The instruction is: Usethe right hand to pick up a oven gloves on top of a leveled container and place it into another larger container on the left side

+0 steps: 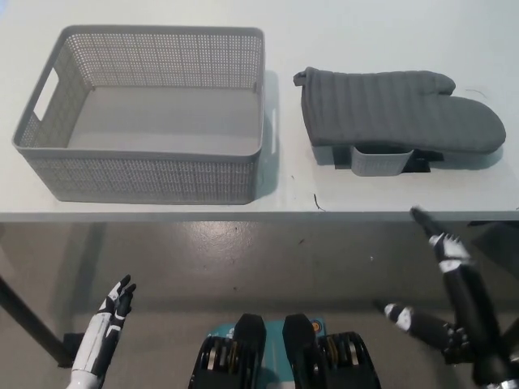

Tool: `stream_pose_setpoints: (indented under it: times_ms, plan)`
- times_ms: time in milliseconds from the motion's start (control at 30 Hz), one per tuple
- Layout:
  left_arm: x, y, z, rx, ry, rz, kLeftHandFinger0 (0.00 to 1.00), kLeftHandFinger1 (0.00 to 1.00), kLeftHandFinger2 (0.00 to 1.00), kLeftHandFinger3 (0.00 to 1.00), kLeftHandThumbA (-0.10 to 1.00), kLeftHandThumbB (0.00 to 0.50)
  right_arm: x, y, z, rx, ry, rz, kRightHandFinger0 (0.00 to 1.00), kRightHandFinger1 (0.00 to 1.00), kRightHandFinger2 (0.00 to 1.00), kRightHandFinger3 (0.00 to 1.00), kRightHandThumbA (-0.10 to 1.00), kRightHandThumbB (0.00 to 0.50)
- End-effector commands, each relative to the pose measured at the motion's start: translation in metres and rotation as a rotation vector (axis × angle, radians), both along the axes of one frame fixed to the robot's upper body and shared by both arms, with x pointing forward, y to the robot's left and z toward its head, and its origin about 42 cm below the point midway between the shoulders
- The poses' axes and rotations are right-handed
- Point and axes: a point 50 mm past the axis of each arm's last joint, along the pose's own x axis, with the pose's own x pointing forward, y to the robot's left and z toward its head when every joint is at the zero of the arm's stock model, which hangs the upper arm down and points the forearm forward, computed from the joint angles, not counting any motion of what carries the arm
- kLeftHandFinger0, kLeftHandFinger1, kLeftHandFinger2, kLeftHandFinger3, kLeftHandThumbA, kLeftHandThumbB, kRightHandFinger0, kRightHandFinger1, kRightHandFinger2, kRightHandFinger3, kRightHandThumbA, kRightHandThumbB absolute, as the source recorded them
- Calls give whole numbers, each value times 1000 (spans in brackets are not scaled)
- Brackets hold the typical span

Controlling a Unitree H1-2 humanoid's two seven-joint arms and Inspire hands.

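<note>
Grey oven glove (397, 109) at upper right of the frame, lying flat on top of a small grey container (379, 160), thumb lobe toward the upper right, cuff toward the centre. Covers most of that container; only its near wall peeks out below the glove's lower edge, with something dark beside it, too hidden to make out. Untouched by either hand.

Large grey perforated basket (150, 174) at upper left, well apart from the glove, standing upright with a handle slot in its left wall. Inside bare. Both containers resting on a white table (340, 203), whose front edge runs across the middle of the frame.

Black right hand (442, 284) at lower right, below the table edge and short of the glove, fingers spread wide and holding nothing, one fingertip reaching up near the table's edge.

White left hand (113, 312) at lower left, low over the floor, resting clear of the table. Fingers seemingly extended and close together, gripping nothing, though small in the view and hard to read with certainty.
</note>
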Motion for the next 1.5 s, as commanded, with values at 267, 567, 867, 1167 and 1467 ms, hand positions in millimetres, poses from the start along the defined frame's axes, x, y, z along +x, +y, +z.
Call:
stream_pose_setpoints:
  times_ms: [267, 567, 867, 1167, 1467]
  plan:
    - [6, 14, 24, 30, -180, 12, 1000, 1000, 1000, 1000, 1000, 500, 80, -19, 127, -526, -177, -290, 1000, 1000, 1000, 1000, 1000, 370]
    - [8, 15, 26, 36, -187, 13, 1000, 1000, 1000, 1000, 1000, 500, 136, -23, 143, -615, -40, -362, 1000, 1000, 1000, 1000, 1000, 384]
    - [5, 15, 24, 32, -180, 13, 1000, 1000, 1000, 1000, 1000, 500, 163, -19, 120, -677, 40, -367, 1000, 1000, 1000, 1000, 1000, 445]
    - [6, 16, 25, 29, -184, 13, 1000, 1000, 1000, 1000, 1000, 500, 170, -14, 105, -676, 98, -331, 1000, 1000, 1000, 1000, 1000, 427]
    - [4, 16, 22, 33, -173, 16, 1000, 1000, 1000, 1000, 1000, 500, 171, -12, 98, -696, 122, -320, 1000, 1000, 1000, 1000, 1000, 453]
